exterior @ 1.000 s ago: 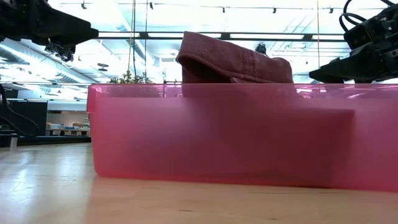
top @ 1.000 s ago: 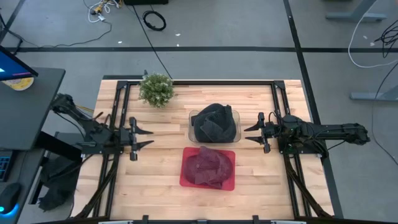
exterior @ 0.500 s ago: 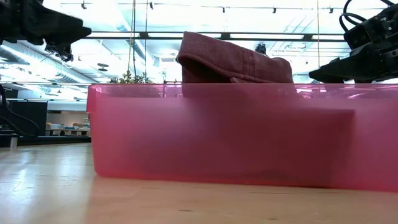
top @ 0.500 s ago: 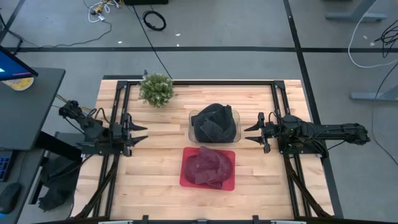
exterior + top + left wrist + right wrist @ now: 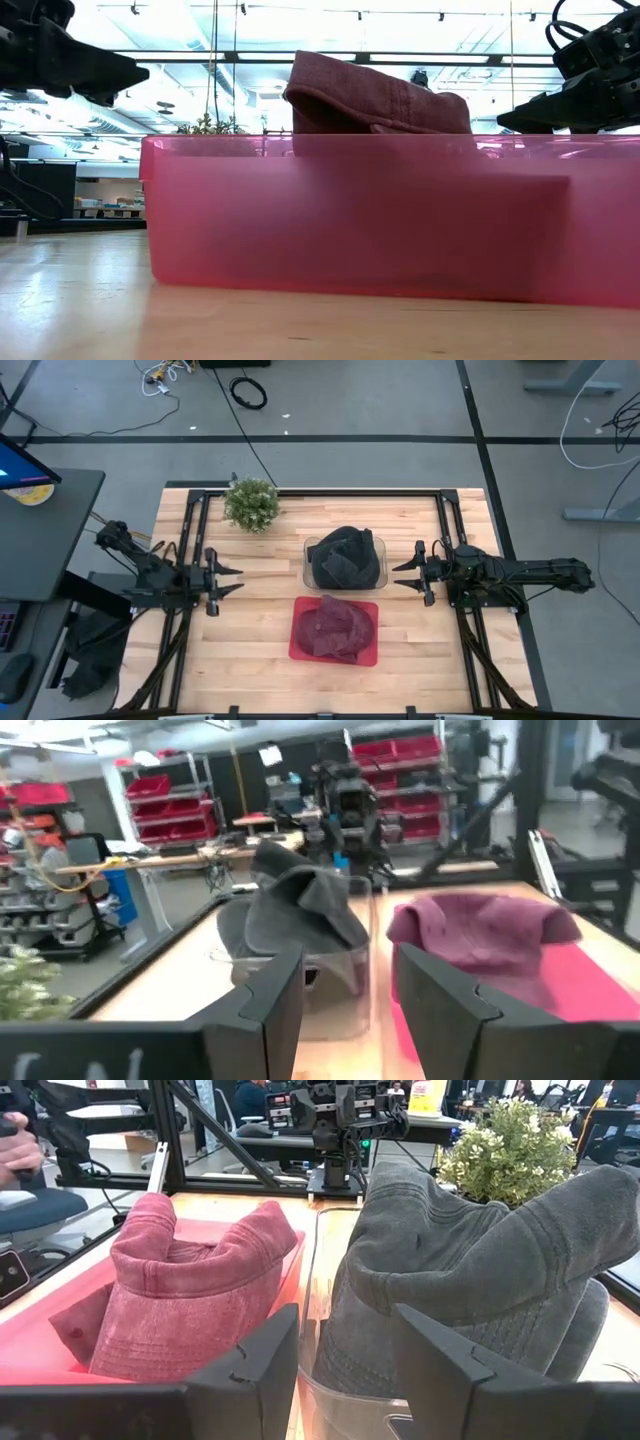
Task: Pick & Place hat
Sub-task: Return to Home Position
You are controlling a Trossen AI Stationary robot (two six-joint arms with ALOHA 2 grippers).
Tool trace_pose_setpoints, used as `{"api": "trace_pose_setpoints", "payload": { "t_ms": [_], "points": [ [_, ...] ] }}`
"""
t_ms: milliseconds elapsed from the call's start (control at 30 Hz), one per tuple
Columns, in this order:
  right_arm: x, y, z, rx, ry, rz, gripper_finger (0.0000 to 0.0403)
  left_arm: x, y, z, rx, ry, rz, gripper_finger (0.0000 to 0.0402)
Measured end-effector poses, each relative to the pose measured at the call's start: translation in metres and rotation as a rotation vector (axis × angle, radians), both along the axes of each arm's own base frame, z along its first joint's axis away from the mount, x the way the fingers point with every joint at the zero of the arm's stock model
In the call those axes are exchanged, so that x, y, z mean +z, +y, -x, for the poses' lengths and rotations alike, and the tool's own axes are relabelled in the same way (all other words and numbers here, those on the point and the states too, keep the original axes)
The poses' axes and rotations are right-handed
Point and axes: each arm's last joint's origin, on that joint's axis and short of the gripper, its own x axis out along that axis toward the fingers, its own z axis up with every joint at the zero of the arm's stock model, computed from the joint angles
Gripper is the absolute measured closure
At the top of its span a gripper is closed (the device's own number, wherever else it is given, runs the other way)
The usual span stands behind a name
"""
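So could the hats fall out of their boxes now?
Maybe. The black caps pile above the rim of the transparent bin, so a bump could tip one out. The right gripper, fingers open, hovers close beside that bin and might knock it; the left gripper is farther off.

Pink bin (image 5: pixel 350 220) blocks the low view
Its wall blurs the lower half of the red cap (image 5: pixel 380 100); the transparent bin (image 5: pixel 383 563) behind it is hidden.

Light wooden table (image 5: pixel 250 650): smooth, slight sheen. Pink translucent plastic bin (image 5: pixel 350 230) and clear plastic bin (image 5: pixel 345 1415) are glossy. Faded red cloth cap (image 5: pixel 180 1300) and dark grey cloth caps (image 5: pixel 470 1270) are matt.
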Motion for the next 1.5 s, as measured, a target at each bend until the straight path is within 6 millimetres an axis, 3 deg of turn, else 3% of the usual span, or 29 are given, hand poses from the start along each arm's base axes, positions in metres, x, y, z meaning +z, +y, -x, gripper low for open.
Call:
{"api": "trace_pose_setpoints", "payload": {
  "t_ms": [1500],
  "points": [
    [0.0, 0.0, 0.0, 0.0, 0.0, 0.0, 0.0238, -0.0004, -0.0014, 0.0, -0.017, -0.002, -0.019, 0.0239]
  ]
}}
